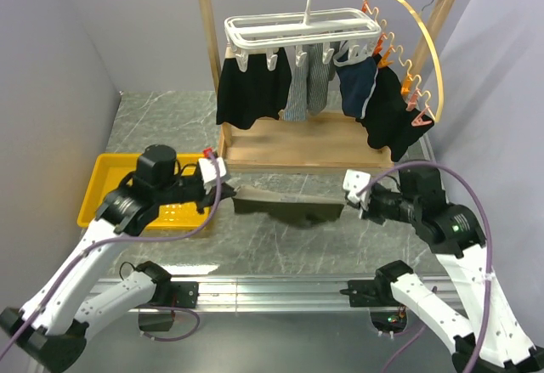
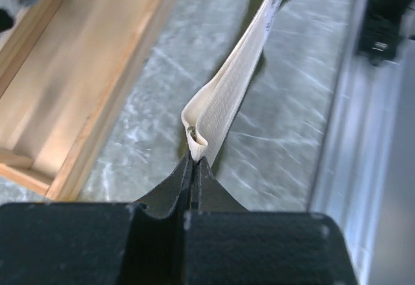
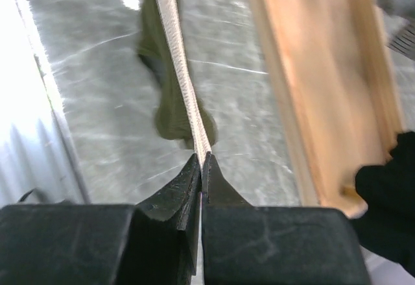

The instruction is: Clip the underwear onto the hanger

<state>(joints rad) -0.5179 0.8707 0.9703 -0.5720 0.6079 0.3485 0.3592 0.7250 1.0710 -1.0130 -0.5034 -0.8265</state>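
The olive-green underwear [image 1: 289, 207] hangs stretched between my two grippers well above the table. My left gripper [image 1: 223, 188] is shut on the left end of its beige waistband [image 2: 224, 97], which folds over right at the fingertips. At the other end, my right gripper [image 1: 348, 196] is shut on the waistband [image 3: 181, 71], and the green cloth [image 3: 170, 113] droops below it. The white grid hanger [image 1: 302, 29] hangs from the wooden rack's top bar, behind and above the underwear, with white clips dangling under it.
The wooden rack [image 1: 293, 148] stands just behind the underwear. A black garment [image 1: 251, 88], striped cloth [image 1: 308, 84] and a navy garment [image 1: 355, 84] hang from the hanger. A wooden hoop [image 1: 433, 46] with orange clips carries more black cloth. A yellow tray [image 1: 106, 188] lies at the left.
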